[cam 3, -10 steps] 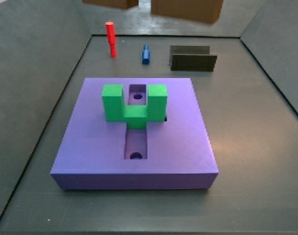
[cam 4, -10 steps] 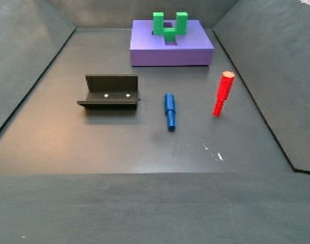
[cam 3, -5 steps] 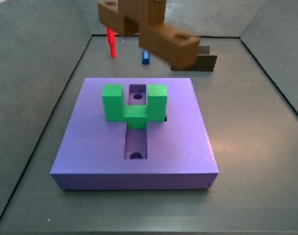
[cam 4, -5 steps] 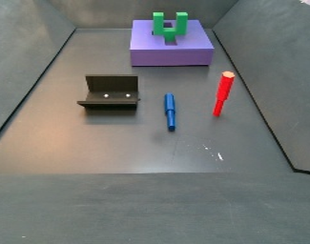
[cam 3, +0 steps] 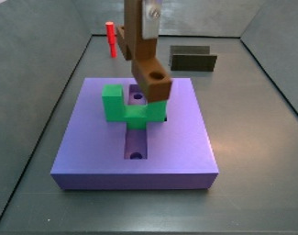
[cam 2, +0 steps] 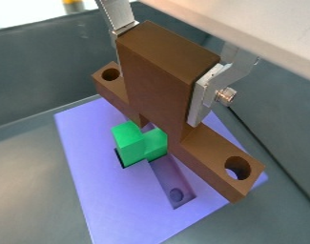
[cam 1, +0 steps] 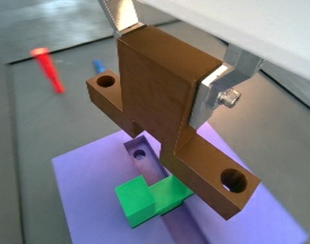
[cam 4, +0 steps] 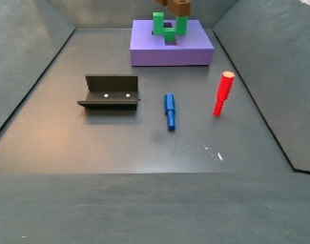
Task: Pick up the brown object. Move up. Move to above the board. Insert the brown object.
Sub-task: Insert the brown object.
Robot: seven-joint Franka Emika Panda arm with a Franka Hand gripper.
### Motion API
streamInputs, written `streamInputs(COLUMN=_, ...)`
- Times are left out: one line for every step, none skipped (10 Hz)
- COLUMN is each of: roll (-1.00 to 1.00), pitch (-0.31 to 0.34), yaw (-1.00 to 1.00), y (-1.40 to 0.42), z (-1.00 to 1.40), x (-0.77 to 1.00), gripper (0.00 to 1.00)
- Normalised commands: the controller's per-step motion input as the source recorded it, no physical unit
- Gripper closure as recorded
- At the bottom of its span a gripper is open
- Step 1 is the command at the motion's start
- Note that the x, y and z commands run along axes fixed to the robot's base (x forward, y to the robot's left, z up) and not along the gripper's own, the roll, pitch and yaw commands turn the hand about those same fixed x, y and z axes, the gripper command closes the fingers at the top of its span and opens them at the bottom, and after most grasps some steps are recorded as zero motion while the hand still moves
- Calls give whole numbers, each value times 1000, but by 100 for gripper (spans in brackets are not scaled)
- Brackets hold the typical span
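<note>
Gripper [cam 1: 177, 59] clamping brown object [cam 1: 164, 114] — over board [cam 3: 176, 138], above green block [cam 3: 126, 106]

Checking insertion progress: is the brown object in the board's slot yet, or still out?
Out. The gripper holds the brown object above the board; in a side view it hangs over the green block, slot open below.

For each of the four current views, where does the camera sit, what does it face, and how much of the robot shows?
Wrist views: both ride above the gripper, looking down past its silver fingers clamped on the brown object to the board and green block.
Side view near the board: faces the far wall; gripper visible.
Side view across the floor: blue peg nearest, board far; only the brown object shows.
All share the board.
</note>
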Motion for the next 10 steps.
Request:
streamInputs(roll=-117, pitch=-194, yaw=-997, y=-26, z=-243, x=0, gripper=100)
streamInputs(roll=-157, pitch=-227, yaw=-957, y=-37, z=-214, x=0, gripper=100)
streamInputs(roll=-194, pitch=-236, yaw=-763, y=-149, z=-29, x=0, gripper=100)
streamInputs(roll=-87, pitch=-344, yaw=-334, y=-283, z=0, x=-434, gripper=100)
streamInputs(roll=0, pitch=-140, yaw=0, y=-214, z=-117, x=-177, gripper=100)
streamInputs(roll=37, pitch=-41, yaw=9, y=-111, z=-160, x=0, gripper=100)
streamInputs(roll=137, pitch=-9, yaw=0, y=-171, z=-174, x=0, gripper=100)
streamInputs(roll=226, pitch=0, yaw=0, y=-237, z=-186, x=69, gripper=100)
streamInputs(roll=253, pitch=41, yaw=0, y=-280, z=-151, x=137, gripper=100)
streamInputs(roll=206, pitch=29, yaw=-23, y=-171, z=-171, x=51, gripper=100)
